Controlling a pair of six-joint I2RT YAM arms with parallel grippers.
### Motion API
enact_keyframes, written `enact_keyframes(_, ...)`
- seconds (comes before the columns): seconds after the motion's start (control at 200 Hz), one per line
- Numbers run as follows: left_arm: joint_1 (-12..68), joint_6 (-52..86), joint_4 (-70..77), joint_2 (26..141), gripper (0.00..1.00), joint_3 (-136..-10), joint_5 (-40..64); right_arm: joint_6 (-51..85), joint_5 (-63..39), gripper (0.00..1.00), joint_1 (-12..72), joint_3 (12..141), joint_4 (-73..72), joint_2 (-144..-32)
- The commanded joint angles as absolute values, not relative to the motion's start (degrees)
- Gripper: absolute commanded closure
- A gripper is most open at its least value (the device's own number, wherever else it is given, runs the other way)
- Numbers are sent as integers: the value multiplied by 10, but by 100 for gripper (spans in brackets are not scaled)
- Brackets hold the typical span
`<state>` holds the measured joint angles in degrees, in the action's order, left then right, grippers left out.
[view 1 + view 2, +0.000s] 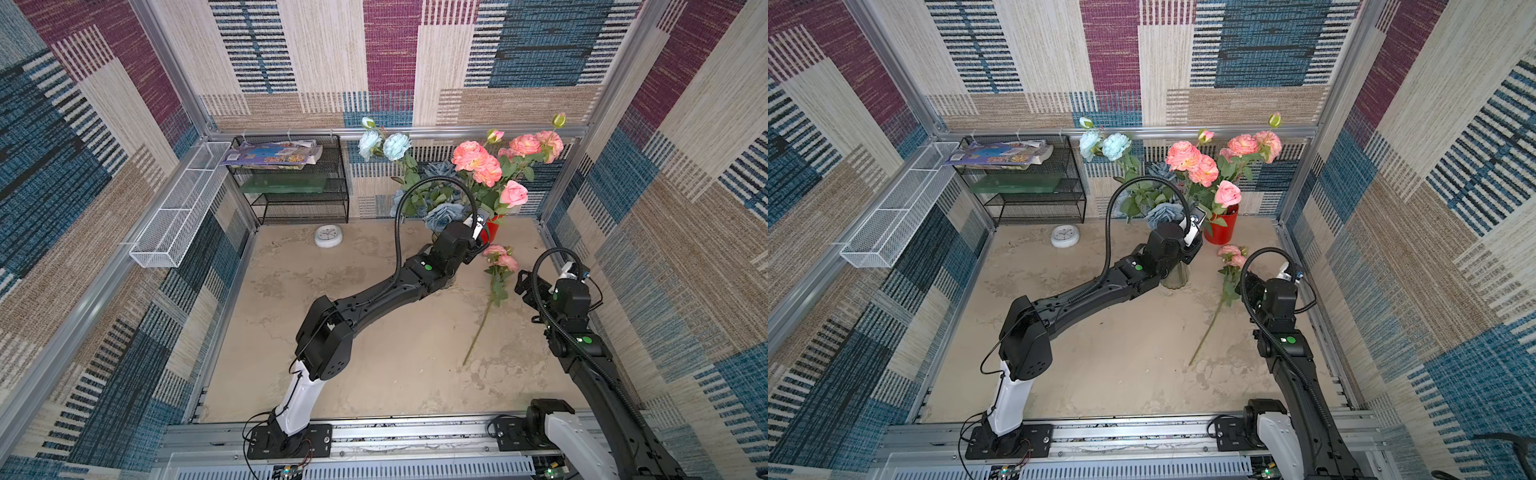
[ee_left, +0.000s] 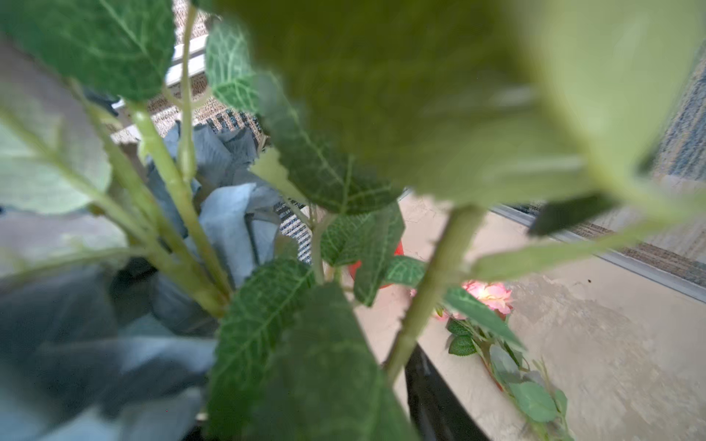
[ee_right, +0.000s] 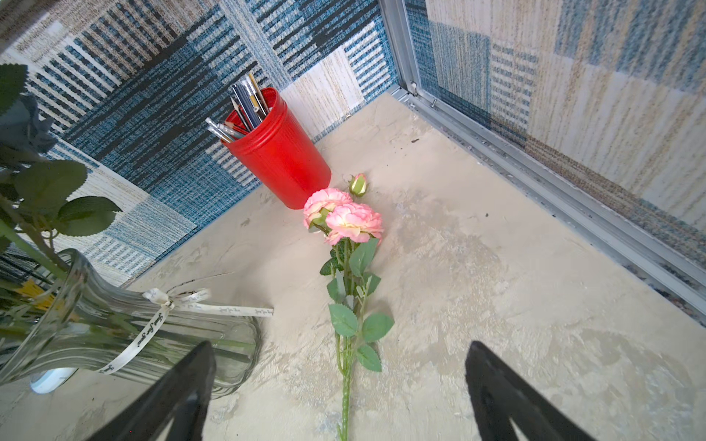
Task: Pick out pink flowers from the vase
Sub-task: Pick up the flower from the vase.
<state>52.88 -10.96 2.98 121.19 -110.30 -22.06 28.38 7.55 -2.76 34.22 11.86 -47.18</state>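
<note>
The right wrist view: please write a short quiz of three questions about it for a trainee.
1. True or false: a pink flower lies on the table, outside the vase.
2. What does the red cup hold? A: pencils and pens. B: flowers. C: nothing.
3. Fill in: the jaws of the right gripper stand ____.
Key: 1 true; 2 A; 3 open.

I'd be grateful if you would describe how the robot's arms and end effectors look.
The left arm and right arm match: black jointed links above a white lower segment, a round green dot near each wrist, and a looping black ribbed cable hose. The right end effector has black tapered fingers.
</note>
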Motion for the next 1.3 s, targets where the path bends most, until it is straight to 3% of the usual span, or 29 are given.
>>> enact_keyframes(0.0,528,-80,28,1214,58,-1106,-196,283,69,4,-30,341,99,-473)
enact_keyframes(0.24,527,-79,25,1209,78,-1106,-167,284,63,4,-33,341,98,-474)
enact_keyframes(0.491,526,-102,14,1208,89,-1139,-164,284,59,4,-34,343,99,-473)
enact_keyframes(0.876,523,-139,-57,1216,98,-1299,-120,285,54,4,-37,342,99,-473)
enact_keyframes(1.297,509,-95,-108,1186,100,-1486,82,288,41,4,-40,350,95,-483)
